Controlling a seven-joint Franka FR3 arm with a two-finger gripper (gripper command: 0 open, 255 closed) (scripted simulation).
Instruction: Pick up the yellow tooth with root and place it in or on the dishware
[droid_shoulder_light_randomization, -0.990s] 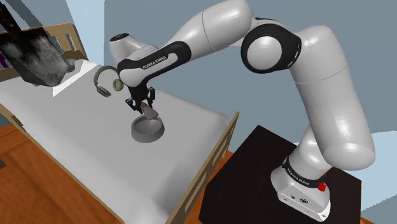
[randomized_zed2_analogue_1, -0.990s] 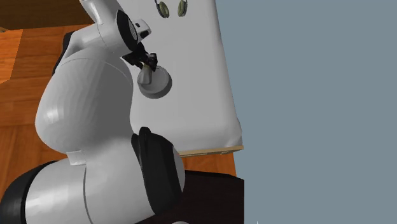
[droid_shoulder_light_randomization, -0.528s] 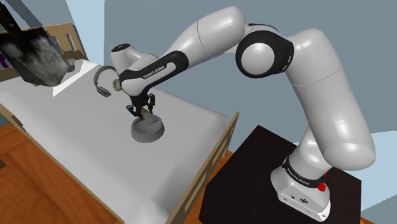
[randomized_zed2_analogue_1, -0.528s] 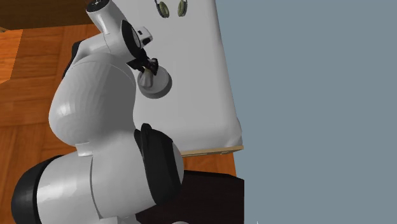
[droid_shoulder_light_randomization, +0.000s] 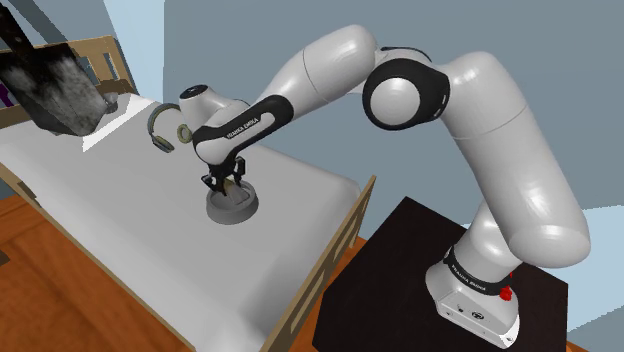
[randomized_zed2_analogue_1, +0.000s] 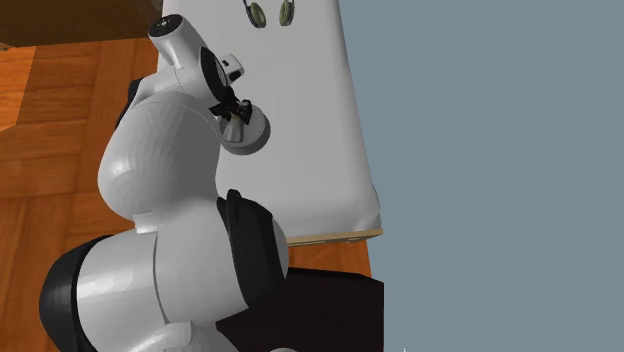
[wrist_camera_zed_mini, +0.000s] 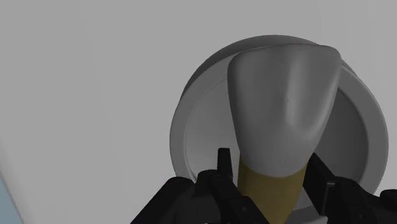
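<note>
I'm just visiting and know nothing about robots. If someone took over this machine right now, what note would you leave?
Gripper: shut on the tooth, clasping its yellow root; grey crown points down.
Tooth hangs over the grey bowl on the bed, low at its rim; contact unclear.
Done: pickup and carry to the bowl.
Left: release it, then lift clear.

Wood-framed bed (droid_shoulder_light_randomization: 120, 225) with pale top, a grey bowl (droid_shoulder_light_randomization: 236, 212) and headphones (droid_shoulder_light_randomization: 162, 131) apart on it
</note>
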